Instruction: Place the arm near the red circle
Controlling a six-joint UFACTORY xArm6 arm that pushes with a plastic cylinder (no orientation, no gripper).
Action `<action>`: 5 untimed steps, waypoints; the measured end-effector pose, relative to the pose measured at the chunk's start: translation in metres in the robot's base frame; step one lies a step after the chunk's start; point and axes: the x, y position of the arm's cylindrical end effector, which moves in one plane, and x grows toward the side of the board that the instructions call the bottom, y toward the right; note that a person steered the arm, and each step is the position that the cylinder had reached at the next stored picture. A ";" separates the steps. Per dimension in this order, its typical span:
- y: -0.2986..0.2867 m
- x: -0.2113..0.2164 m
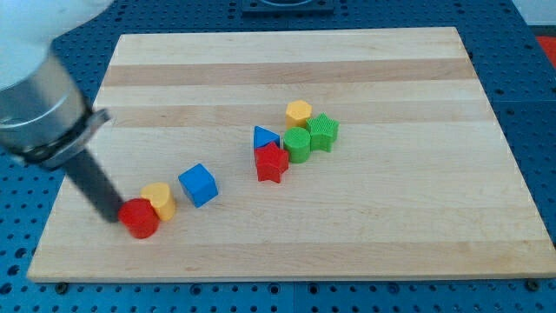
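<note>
The red circle lies near the board's bottom left. A yellow heart-like block touches it on its upper right. My dark rod comes down from the view's upper left, and my tip sits right at the red circle's left side, touching or almost touching it. A blue cube lies a little to the right of the yellow block.
A cluster sits mid-board: red star, blue triangle, green circle, green star-like block, yellow hexagon. The wooden board rests on a blue perforated table. The arm's grey body fills the view's upper left.
</note>
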 end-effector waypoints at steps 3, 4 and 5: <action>0.043 -0.054; 0.039 -0.053; 0.009 -0.029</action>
